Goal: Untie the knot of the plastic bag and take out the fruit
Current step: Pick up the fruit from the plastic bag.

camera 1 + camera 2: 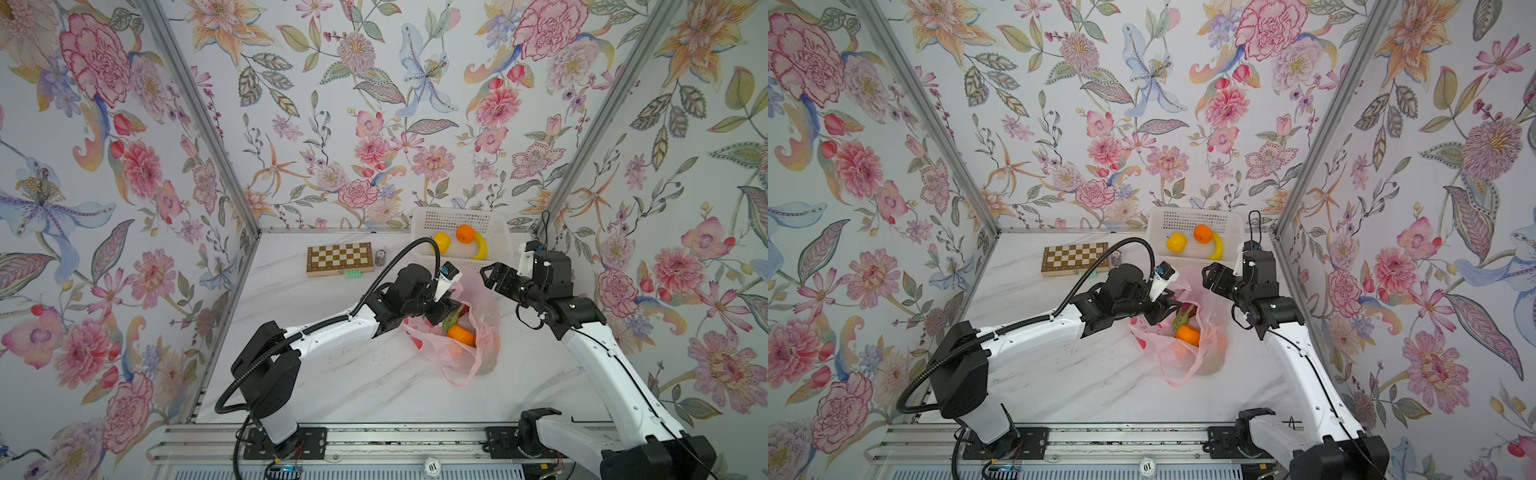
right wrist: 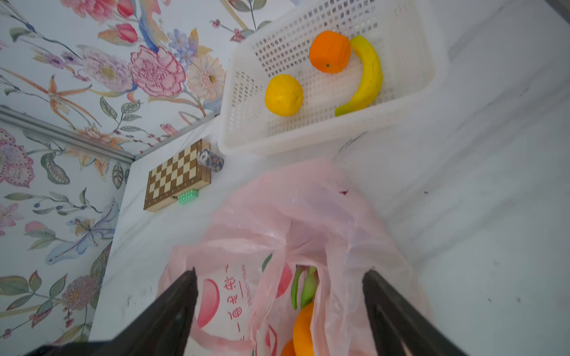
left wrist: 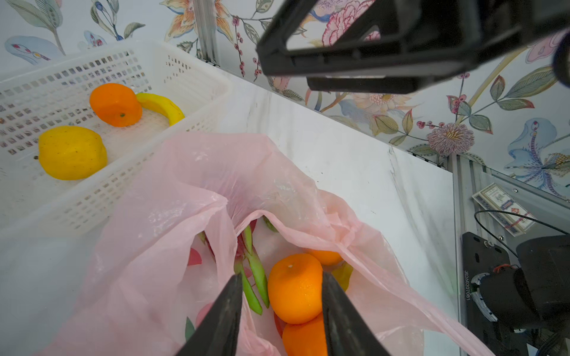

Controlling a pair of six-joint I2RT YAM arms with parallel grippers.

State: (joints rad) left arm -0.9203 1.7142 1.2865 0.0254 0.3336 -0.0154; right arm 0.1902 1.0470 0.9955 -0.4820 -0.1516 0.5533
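plastic bag (image 1: 459, 368) mouth open, basket (image 1: 461, 216) just beyond

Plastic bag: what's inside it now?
In the plastic bag: a top orange, a second orange under it, a third orange half covered by film, and a dragon fruit showing green scales. A yellow-green patch peeks out; the rest is hidden.

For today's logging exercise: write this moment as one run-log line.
bag: open; left gripper: straddling orange in bag; right gripper: open, over bag
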